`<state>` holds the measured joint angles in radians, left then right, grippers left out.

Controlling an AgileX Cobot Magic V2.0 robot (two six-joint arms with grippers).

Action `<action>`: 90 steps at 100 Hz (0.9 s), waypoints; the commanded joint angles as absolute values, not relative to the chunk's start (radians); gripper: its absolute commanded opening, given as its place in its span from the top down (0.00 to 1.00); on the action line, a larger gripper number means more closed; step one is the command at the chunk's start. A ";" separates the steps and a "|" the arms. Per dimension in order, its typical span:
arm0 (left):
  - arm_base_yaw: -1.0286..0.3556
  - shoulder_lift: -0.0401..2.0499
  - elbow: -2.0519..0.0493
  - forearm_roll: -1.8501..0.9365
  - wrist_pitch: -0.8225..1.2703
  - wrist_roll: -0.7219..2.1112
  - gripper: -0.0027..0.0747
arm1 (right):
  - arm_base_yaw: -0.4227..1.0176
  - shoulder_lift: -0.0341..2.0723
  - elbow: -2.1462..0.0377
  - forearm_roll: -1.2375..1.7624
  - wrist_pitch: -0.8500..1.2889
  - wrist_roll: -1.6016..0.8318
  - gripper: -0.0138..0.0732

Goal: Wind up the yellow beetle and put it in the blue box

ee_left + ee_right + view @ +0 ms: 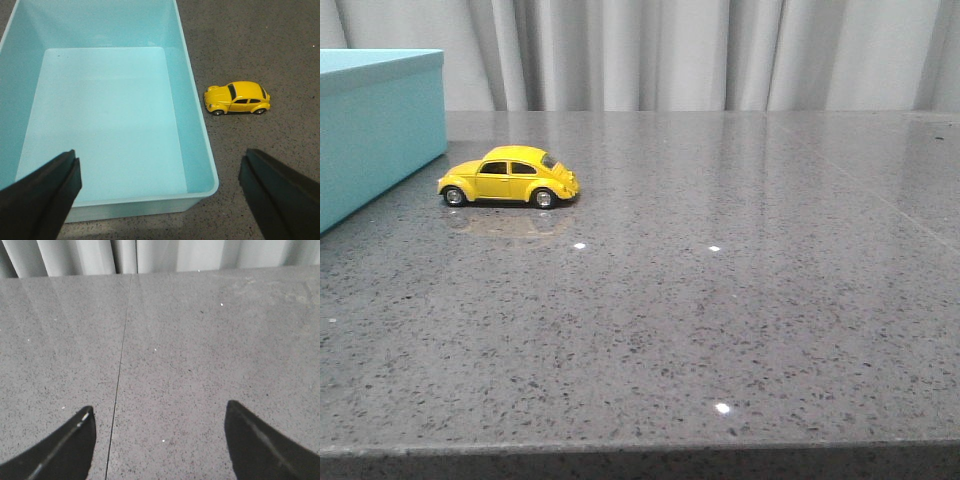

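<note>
The yellow beetle stands on its wheels on the grey table, just right of the blue box at the far left. In the left wrist view the box is open-topped and empty, with the beetle beside its wall. My left gripper is open and empty, held above the box's near corner. My right gripper is open and empty over bare table, with neither beetle nor box in its view. Neither gripper shows in the front view.
The grey speckled tabletop stretches to the right and front of the beetle. A grey curtain hangs behind the table. A thin seam runs across the tabletop in the right wrist view.
</note>
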<state>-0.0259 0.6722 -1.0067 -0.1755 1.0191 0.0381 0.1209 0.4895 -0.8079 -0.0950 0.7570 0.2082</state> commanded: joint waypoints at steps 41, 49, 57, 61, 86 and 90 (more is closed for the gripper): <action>-0.031 0.678 -1.040 -0.188 0.958 0.037 0.15 | 0.174 0.735 -0.864 -0.093 0.467 0.173 0.21; -0.031 0.678 -1.040 -0.188 0.958 0.037 0.15 | 0.216 0.807 -0.891 -0.080 0.452 0.173 0.21; -0.031 0.678 -1.038 -0.188 0.958 0.037 0.15 | 0.277 0.869 -0.925 -0.070 0.436 0.173 0.21; -0.031 0.678 -1.038 -0.188 0.958 0.037 0.15 | 0.311 0.903 -0.941 -0.070 0.425 0.173 0.21; -0.031 0.678 -1.038 -0.188 0.958 0.037 0.15 | 0.464 1.078 -1.047 -0.070 0.377 0.213 0.21; -0.031 0.678 -1.038 -0.188 0.958 0.037 0.15 | 0.475 1.100 -1.064 -0.070 0.378 0.226 0.21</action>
